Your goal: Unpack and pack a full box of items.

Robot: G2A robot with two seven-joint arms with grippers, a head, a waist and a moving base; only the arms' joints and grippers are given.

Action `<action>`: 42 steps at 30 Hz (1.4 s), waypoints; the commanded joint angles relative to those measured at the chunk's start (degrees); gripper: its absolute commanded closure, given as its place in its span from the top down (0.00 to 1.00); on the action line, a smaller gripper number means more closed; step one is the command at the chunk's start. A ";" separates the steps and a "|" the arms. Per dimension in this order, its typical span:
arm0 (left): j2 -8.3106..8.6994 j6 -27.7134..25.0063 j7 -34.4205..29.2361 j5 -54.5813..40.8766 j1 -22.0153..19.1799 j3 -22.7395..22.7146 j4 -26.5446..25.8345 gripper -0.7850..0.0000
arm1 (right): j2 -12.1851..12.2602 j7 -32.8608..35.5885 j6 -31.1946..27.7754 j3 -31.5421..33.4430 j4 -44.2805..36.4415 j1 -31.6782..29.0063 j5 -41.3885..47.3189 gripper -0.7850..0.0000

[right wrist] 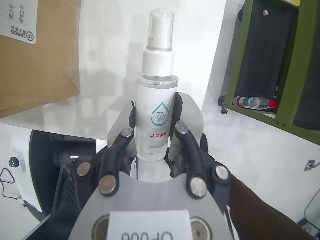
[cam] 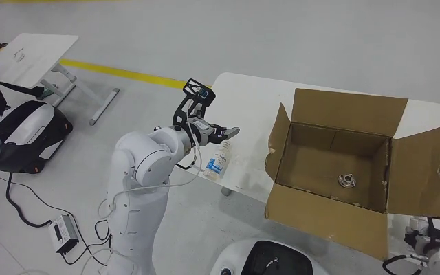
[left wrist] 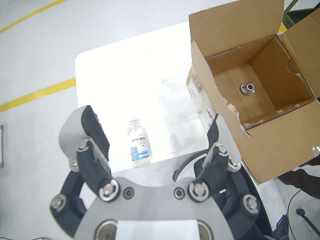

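Unpacking looks nearly done: one metal flange is left in the cardboard box. The right end effector is clamped on a spray bottle above the table. The next move likely calls for setting it down upright. The left end effector, fingers apart, hangs above a small bottle. Both bottles and the box carry printed labels.

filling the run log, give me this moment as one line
left hand: open, above small bottle lying on table | right hand: shut on spray bottle | box: open, metal fitting inside
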 commanded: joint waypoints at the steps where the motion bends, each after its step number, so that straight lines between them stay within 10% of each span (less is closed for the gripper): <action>1: 0.00 0.00 0.00 0.00 0.00 0.00 0.00 1.00 | 0.07 0.41 -0.24 -0.47 0.85 0.47 -0.24 0.00; 15: 0.00 0.00 0.00 0.00 0.00 0.00 0.00 1.00 | 0.41 1.86 0.59 -2.60 4.06 2.58 -1.25 0.01; 16: 0.00 0.00 0.00 0.00 0.00 0.00 0.00 1.00 | 0.43 1.99 0.66 -2.70 4.14 2.72 -1.35 0.24; 24: 0.00 0.00 0.00 0.00 0.00 0.00 0.00 1.00 | 0.58 2.08 1.45 -3.04 4.86 2.95 -1.02 0.24; 31: 0.00 0.00 0.00 0.00 0.00 0.00 0.00 1.00 | 0.70 2.14 2.28 -3.20 4.01 2.73 -0.89 0.77; 42: 0.00 0.00 0.00 0.00 0.00 0.00 0.00 1.00 | 0.86 1.07 3.84 -1.16 -2.56 1.02 2.53 0.79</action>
